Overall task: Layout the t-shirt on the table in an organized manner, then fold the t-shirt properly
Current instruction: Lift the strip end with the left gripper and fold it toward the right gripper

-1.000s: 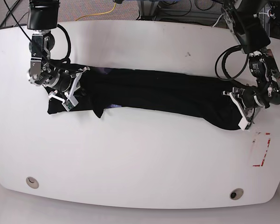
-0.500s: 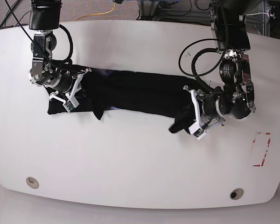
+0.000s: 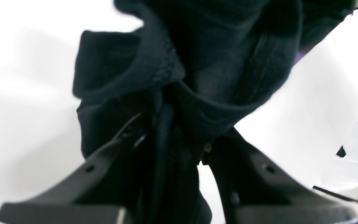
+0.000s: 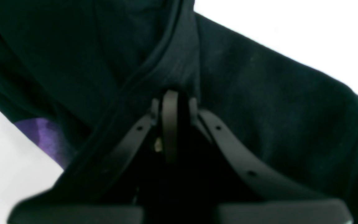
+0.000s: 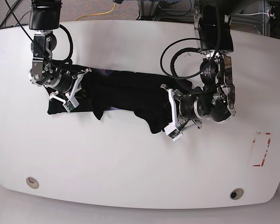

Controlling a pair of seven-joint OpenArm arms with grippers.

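The black t-shirt (image 5: pixel 126 91) lies as a long bunched band across the middle of the white table (image 5: pixel 130 163). My left gripper (image 5: pixel 170 120) is shut on the shirt's right end and holds it lifted and drawn over toward the middle. In the left wrist view the gripper (image 3: pixel 179 133) has bunched hem fabric (image 3: pixel 216 62) between its fingers. My right gripper (image 5: pixel 71 93) is shut on the shirt's left end near the table surface. In the right wrist view the gripper (image 4: pixel 170 102) has its fingers closed together on dark fabric (image 4: pixel 275 102).
Red tape marks (image 5: pixel 261 149) sit at the right of the table. Two round grommet holes (image 5: pixel 32 182) (image 5: pixel 236 193) are near the front edge. A yellow cable (image 5: pixel 100 14) lies beyond the back edge. A purple patch (image 4: pixel 42 137) shows under the shirt.
My left gripper has carried the shirt's right end leftward from near the red tape to the table's middle, shortening the band. The right gripper has stayed put.
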